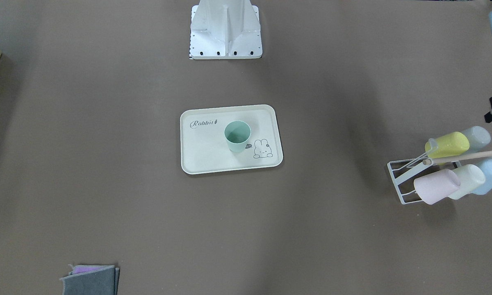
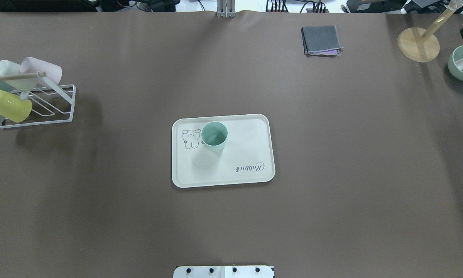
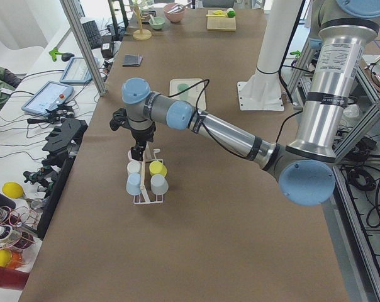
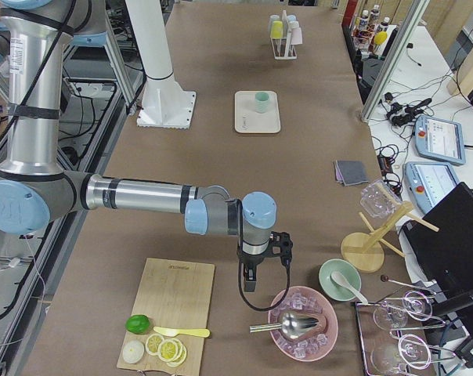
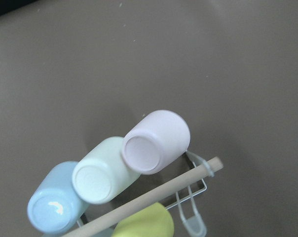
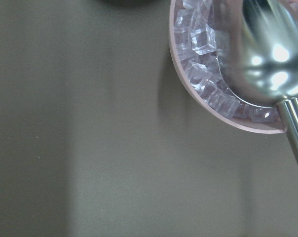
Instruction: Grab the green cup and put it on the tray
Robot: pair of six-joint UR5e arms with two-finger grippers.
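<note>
Green cup [image 1: 237,136], front view: upright, mouth up, on tray [image 1: 201,162], between the "Rabbit" lettering and the bunny drawing; nothing touching it.
Cup rack [image 1: 398,180], front view: well apart from tray, other pastel cups hung on it.
Overhead: Green cup [image 2: 214,136] inside the tray rim, just beside the bunny; no arm in frame; folded cloth [image 2: 321,39] far off.
Left gripper [image 3: 137,153], left side view: hangs over the rack, well apart from tray; spread or pressed together, cannot tell.
Right gripper [image 4: 252,276], right side view: near ice bowl [image 4: 303,323], far down the table from tray; finger state, cannot tell.
Left wrist view: looks down on pink cup [image 5: 156,140], cream-green cup [image 5: 102,175], light blue cup [image 5: 53,207]; no fingers in frame.
Right wrist view: ice bowl and metal scoop [image 6: 265,54] only; no fingers in frame.
Handling: probably light, stiff plastic, matte so not very slippery, unlikely to break; empty and tall, so likely tips if nudged high.
Grip spot: best on the wall at the rim, one finger inside, one outside.
Task status: looks placed.
</note>
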